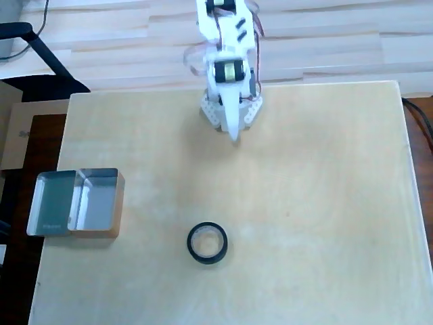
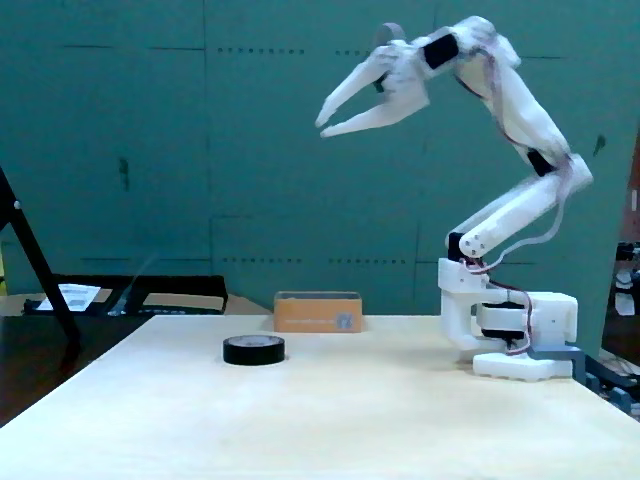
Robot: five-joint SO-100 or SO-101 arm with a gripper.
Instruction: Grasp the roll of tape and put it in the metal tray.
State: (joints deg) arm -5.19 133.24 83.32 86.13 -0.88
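The jaws stand parted and empty, raised high on the white arm (image 2: 520, 120). Far below them and a little left, the roll of tape (image 2: 254, 350) lies flat on the bench (image 2: 330, 420).

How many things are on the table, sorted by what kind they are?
Roll of tape: 1
Metal tray: 1
Robot arm, its gripper open up in the air: 1
Total: 3

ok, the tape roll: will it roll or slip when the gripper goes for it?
The roll of tape lies flat on the table, so it probably won't roll. It looks small and light, and may slide if nudged. The open centre should suit one finger inside.
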